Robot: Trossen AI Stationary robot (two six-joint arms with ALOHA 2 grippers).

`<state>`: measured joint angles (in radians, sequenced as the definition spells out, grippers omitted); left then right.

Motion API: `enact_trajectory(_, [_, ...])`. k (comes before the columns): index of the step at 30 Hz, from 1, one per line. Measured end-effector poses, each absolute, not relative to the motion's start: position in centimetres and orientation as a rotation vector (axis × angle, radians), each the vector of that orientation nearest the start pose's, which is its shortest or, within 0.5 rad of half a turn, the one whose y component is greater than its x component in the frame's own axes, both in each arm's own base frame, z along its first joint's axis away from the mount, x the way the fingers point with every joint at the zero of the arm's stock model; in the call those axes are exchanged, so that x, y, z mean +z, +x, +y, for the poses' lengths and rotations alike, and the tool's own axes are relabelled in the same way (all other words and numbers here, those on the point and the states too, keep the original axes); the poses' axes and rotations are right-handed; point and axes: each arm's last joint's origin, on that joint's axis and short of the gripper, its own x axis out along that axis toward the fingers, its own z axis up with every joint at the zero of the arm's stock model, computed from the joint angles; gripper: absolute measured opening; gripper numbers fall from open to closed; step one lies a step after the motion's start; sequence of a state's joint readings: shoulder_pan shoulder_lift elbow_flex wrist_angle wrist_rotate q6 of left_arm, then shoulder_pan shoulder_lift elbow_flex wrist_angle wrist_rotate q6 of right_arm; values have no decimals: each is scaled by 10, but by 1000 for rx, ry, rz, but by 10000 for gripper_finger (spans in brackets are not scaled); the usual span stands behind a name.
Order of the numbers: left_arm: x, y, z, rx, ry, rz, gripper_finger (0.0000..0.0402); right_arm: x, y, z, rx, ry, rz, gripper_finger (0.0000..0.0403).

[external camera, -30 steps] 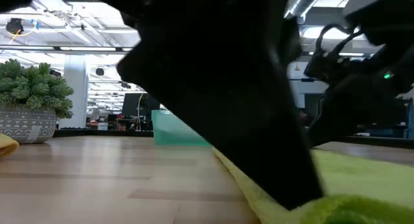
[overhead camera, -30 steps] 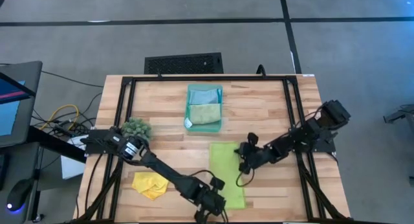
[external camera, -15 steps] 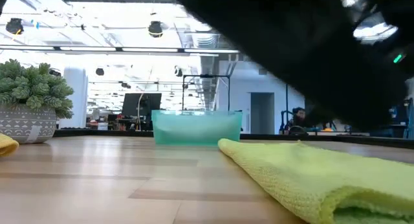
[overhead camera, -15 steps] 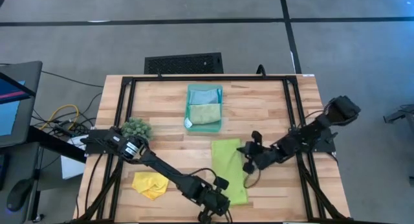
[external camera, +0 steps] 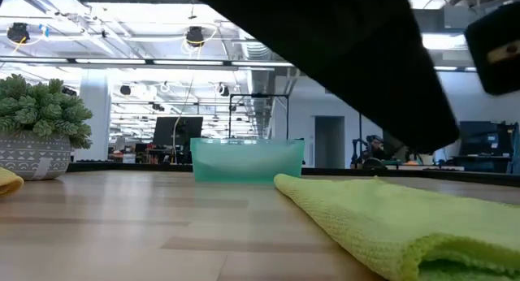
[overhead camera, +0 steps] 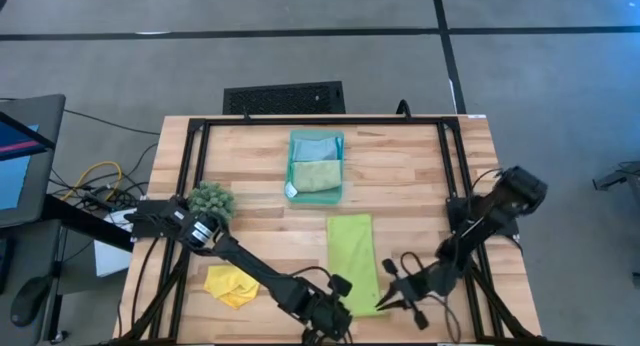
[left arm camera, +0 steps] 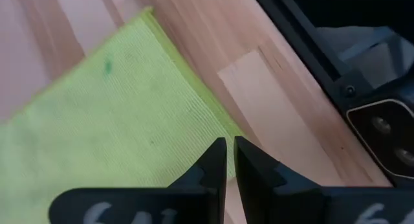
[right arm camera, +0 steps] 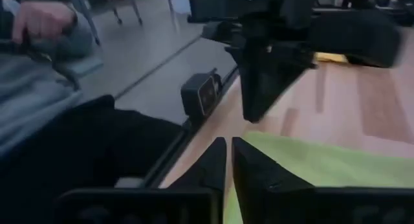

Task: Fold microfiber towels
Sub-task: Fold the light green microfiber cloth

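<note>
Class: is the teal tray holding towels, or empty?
Holding towels: a light blue towel and a pale green towel lie inside the teal tray.

Both arms are stretched low; the left gripper [left arm camera: 226, 160] and right gripper [right arm camera: 228, 160] are nearly closed.

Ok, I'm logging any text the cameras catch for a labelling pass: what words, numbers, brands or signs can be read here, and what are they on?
Left gripper: pale marks along the finger base, cut off by the picture's edge, unreadable.
Monitor beside the table: the screen glows, but any text is too small to read.
Lime green towel, teal tray, plant pot: no lettering; the pot carries only a pattern.
Nothing else legible.
</note>
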<state>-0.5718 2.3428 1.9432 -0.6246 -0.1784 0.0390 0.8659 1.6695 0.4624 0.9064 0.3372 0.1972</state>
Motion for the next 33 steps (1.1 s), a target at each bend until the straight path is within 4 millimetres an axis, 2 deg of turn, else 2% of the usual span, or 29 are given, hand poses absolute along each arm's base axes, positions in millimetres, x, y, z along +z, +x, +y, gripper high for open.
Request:
enact_trajectory(4, [169,431,-260,-413,373,961,22,112,206,220,490,-1,347,76])
enact_trajectory(7, [163,432,-256,-408,366,969,22,107,220,234,489,-48,427,107])
enact_trajectory(12, [153,433,-253,-393,341,949,22,116,237,257,454,-172,617,165])
enact_trajectory(16, [152,435,-251,-369,327,935,22,127,244,264,396,-176,699,193])
enact_trajectory(20, [154,437,-251,-358,323,906,22,126,242,264,364,-173,695,196])
enact_trajectory(25, [159,437,-250,-299,324,891,22,122,240,261,335,-176,701,180])
enact_trajectory(33, [157,435,-246,-203,353,922,22,96,246,266,351,-215,682,165])
